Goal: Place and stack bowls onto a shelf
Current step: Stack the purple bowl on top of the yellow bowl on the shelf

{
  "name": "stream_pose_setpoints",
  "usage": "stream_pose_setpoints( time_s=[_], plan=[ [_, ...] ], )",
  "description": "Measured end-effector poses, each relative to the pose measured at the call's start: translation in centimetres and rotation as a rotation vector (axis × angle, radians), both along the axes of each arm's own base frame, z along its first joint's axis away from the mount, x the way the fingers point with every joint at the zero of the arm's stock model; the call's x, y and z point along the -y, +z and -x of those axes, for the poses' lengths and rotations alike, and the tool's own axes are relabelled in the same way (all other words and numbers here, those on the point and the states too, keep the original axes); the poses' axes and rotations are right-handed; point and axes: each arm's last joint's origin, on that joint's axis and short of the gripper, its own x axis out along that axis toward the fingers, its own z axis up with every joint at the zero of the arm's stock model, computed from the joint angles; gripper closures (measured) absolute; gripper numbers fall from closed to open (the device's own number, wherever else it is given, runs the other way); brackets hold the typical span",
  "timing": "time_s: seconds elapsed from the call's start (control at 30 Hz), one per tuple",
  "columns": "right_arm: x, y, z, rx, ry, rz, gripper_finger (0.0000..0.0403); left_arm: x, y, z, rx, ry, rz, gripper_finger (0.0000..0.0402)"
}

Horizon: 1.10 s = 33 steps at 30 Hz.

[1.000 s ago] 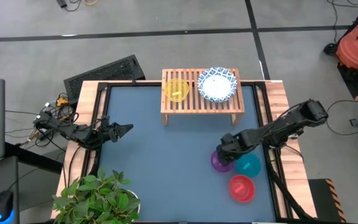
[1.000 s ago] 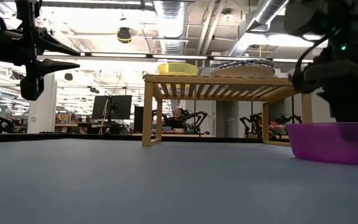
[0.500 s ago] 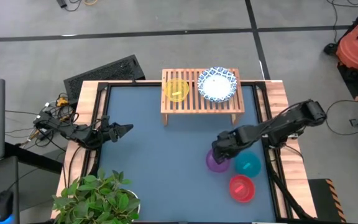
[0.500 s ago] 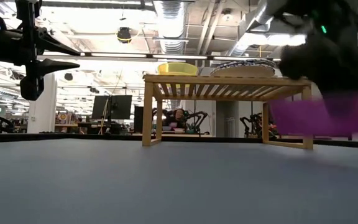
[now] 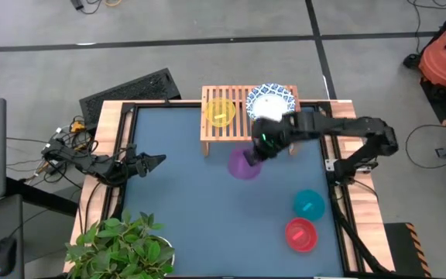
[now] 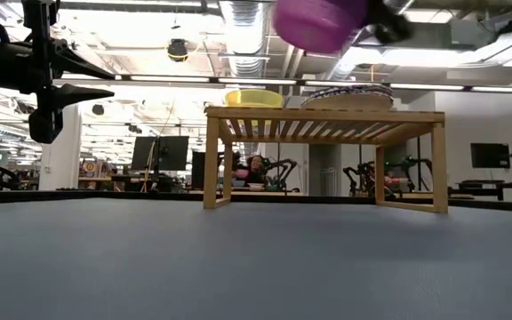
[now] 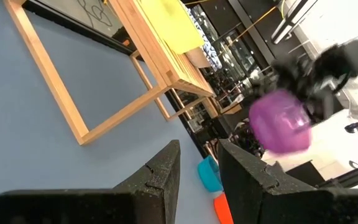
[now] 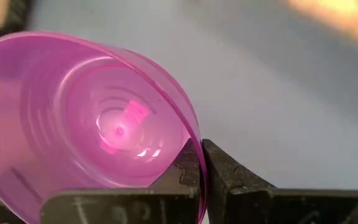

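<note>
From above, we see the right gripper (image 5: pixel 255 155) pinching the purple bowl (image 5: pixel 244 165) in front of the shelf (image 5: pixel 252 124). Low view: that bowl hangs above shelf height. Left wrist: the left gripper (image 7: pixel 199 163) is slightly parted, empty, over the worktop (image 7: pixel 30 124).

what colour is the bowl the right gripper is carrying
Purple; the bowl clamped in the right gripper shows best in the right wrist view.

Two bowls (image 5: pixel 221 111) are sitting side by side on the shelf (image 5: pixel 207 129) at the table's far edge. A third bowl (image 5: pixel 245 165) is hanging just before the shelf, with two more (image 5: pixel 309 204) lying near the right front corner.
</note>
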Motion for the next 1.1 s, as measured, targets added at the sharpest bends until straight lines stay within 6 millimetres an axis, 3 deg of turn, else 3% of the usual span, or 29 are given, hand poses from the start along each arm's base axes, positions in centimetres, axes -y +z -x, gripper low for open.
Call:
stream_pose_setpoints(
  time_s=[0.13, 0.3, 0.6, 0.87, 1.1],
  plan=[
    [3.0, 2.3, -2.0, 0.059, 0.015, 0.070, 0.0381, 0.0, 0.0, 0.0, 0.000, 0.000, 0.000, 0.0308],
    [6.4, 3.7, -4.6, 0.099, 0.032, 0.147, 0.0381, 0.0, 0.0, 0.0, 0.000, 0.000, 0.000, 0.0308],
    [11.6, 3.6, -8.3, 0.124, 0.008, 0.218, 0.0381, 0.0, 0.0, 0.0, 0.000, 0.000, 0.000, 0.0308],
    [15.3, 2.1, -9.8, 0.097, -0.040, 0.230, 0.0381, 0.0, 0.0, 0.0, 0.000, 0.000, 0.000, 0.0308],
    [17.4, 1.5, -8.8, 0.010, -0.102, 0.243, 0.0381, 0.0, 0.0, 0.0, 0.000, -0.001, 0.001, 0.0308]
  ],
)
